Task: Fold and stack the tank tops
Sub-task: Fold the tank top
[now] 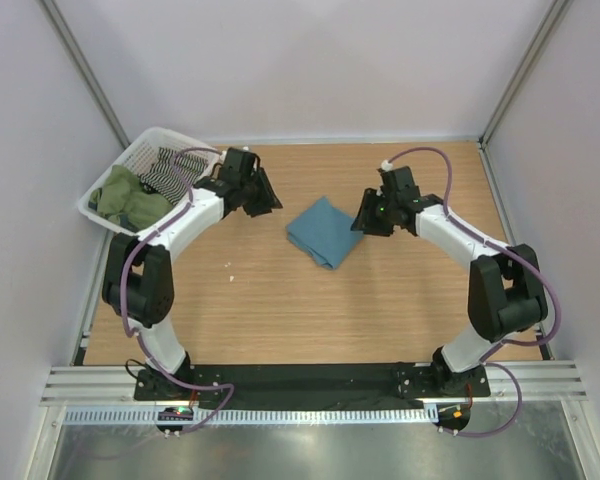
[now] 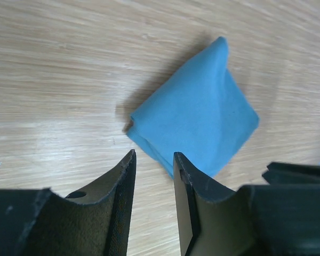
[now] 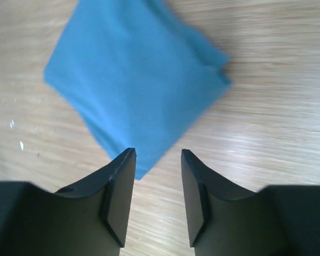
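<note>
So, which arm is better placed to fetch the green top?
Left. The left arm reaches beside the white basket holding the green top; the right arm is beyond the folded blue top.

A robot test cell in a lab, not a home. Plain pale wall panels (image 1: 310, 60) box in a bare wooden table (image 1: 310, 300), held by aluminium frame posts (image 1: 87, 70) running up the upper corners of the top view. At the bottom edge a black base plate (image 1: 310, 380) is bolted over aluminium rails (image 1: 90, 385), with a white slotted cable duct (image 1: 310, 415) just below. The left arm (image 1: 170, 235) and right arm (image 1: 460, 240) rise from it, trailing purple cables (image 1: 128, 270). The only homely things are props: a white laundry basket (image 1: 145, 148) at upper left and a folded teal tank top (image 1: 325, 232) at centre.
</note>
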Controlling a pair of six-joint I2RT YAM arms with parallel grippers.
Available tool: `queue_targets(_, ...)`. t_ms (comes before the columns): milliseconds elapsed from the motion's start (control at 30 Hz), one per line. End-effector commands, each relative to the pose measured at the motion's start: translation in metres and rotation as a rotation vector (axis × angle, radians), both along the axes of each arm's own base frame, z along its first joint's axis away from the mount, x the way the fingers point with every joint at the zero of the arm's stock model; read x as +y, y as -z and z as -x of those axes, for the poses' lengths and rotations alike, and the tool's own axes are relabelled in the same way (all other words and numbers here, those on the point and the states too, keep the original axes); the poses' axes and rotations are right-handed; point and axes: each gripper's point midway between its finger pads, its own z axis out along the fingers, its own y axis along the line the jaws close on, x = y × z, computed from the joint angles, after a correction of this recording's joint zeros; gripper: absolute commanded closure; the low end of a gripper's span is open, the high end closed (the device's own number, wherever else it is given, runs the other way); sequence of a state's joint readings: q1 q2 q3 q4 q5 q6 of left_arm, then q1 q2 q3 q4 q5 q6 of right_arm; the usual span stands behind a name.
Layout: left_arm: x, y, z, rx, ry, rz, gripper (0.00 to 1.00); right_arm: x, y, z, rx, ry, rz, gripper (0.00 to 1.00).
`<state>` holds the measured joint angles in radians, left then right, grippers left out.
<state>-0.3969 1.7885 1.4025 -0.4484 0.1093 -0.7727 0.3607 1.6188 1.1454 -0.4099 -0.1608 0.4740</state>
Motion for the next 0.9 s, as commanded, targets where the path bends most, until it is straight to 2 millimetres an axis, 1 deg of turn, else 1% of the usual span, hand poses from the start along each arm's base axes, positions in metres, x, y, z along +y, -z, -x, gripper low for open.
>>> queue_targets(0, -0.007, -0.018, -0.011, -0.094, 0.019, 0.040, 0.64, -0.018, 0.001, -0.014, -0.005, 0.103, -0.094, 0.56)
queue_targets(33, -0.013, -0.020, -0.014, -0.097, 0.035, 0.061, 0.64, -0.018, 0.000, -0.020, -0.014, 0.105, -0.112, 0.61)
queue_targets(67, -0.020, -0.016, -0.016, -0.080, 0.054, 0.074, 0.64, -0.013, -0.001, -0.021, -0.011, 0.091, -0.130, 0.64)
queue_targets(100, -0.029, -0.024, -0.021, -0.093, 0.072, 0.091, 0.65, -0.009, 0.002, -0.025, 0.000, 0.080, -0.142, 0.66)
queue_targets(133, -0.034, -0.023, -0.023, -0.089, 0.083, 0.099, 0.65, -0.005, 0.000, -0.030, -0.011, 0.071, -0.163, 0.71)
queue_targets(167, -0.041, -0.025, -0.024, -0.090, 0.098, 0.110, 0.65, 0.001, 0.000, -0.030, 0.001, 0.057, -0.197, 0.73)
queue_targets(233, -0.054, -0.022, -0.029, -0.081, 0.119, 0.137, 0.65, 0.011, -0.001, -0.036, -0.002, 0.032, -0.240, 0.78)
queue_targets(267, -0.060, -0.020, -0.028, -0.074, 0.129, 0.141, 0.65, 0.013, -0.001, -0.038, -0.001, 0.029, -0.258, 0.79)
queue_targets(300, -0.065, -0.012, -0.029, -0.057, 0.136, 0.144, 0.65, 0.019, -0.001, -0.036, 0.013, 0.021, -0.289, 0.79)
queue_targets(367, -0.075, -0.009, -0.030, -0.053, 0.150, 0.158, 0.65, 0.025, 0.001, -0.041, 0.008, 0.007, -0.323, 0.80)
queue_targets(400, -0.079, 0.000, -0.032, -0.039, 0.155, 0.159, 0.65, 0.028, 0.002, -0.042, 0.017, 0.007, -0.337, 0.80)
queue_targets(433, -0.082, 0.004, -0.032, -0.027, 0.154, 0.166, 0.66, 0.028, 0.006, -0.043, 0.026, 0.011, -0.337, 0.81)
queue_targets(467, -0.086, 0.009, -0.031, -0.017, 0.160, 0.171, 0.66, 0.028, 0.015, -0.044, 0.046, 0.018, -0.335, 0.82)
queue_targets(500, -0.087, 0.015, -0.030, -0.004, 0.162, 0.177, 0.66, 0.025, 0.020, -0.046, 0.056, 0.031, -0.332, 0.82)
queue_targets(533, -0.087, 0.028, -0.030, 0.021, 0.154, 0.170, 0.66, 0.019, 0.024, -0.049, 0.065, 0.058, -0.325, 0.84)
queue_targets(567, -0.086, 0.035, -0.030, 0.034, 0.144, 0.166, 0.66, 0.015, 0.030, -0.050, 0.079, 0.078, -0.320, 0.84)
queue_targets(600, -0.084, 0.045, -0.028, 0.053, 0.135, 0.154, 0.66, 0.009, 0.039, -0.050, 0.098, 0.100, -0.313, 0.84)
queue_targets(633, -0.081, 0.052, -0.027, 0.065, 0.126, 0.144, 0.66, -0.005, 0.046, -0.052, 0.110, 0.141, -0.299, 0.84)
queue_targets(667, -0.076, 0.064, -0.027, 0.082, 0.107, 0.118, 0.66, -0.010, 0.050, -0.053, 0.118, 0.155, -0.294, 0.85)
queue_targets(700, -0.073, 0.075, -0.021, 0.108, 0.104, 0.103, 0.66, -0.017, 0.059, -0.049, 0.139, 0.173, -0.285, 0.85)
queue_targets(733, -0.069, 0.081, -0.019, 0.121, 0.096, 0.091, 0.67, -0.027, 0.063, -0.049, 0.147, 0.195, -0.278, 0.84)
queue_targets(767, -0.064, 0.089, -0.018, 0.133, 0.087, 0.070, 0.67, -0.032, 0.066, -0.048, 0.148, 0.203, -0.270, 0.84)
queue_targets(800, -0.060, 0.095, -0.013, 0.147, 0.081, 0.053, 0.67, -0.036, 0.067, -0.045, 0.147, 0.207, -0.265, 0.84)
queue_targets(833, -0.055, 0.096, -0.013, 0.148, 0.069, 0.043, 0.67, -0.039, 0.068, -0.044, 0.147, 0.209, -0.261, 0.83)
queue_targets(867, -0.051, 0.090, -0.013, 0.125, 0.063, 0.029, 0.67, -0.044, 0.068, -0.042, 0.138, 0.212, -0.244, 0.81)
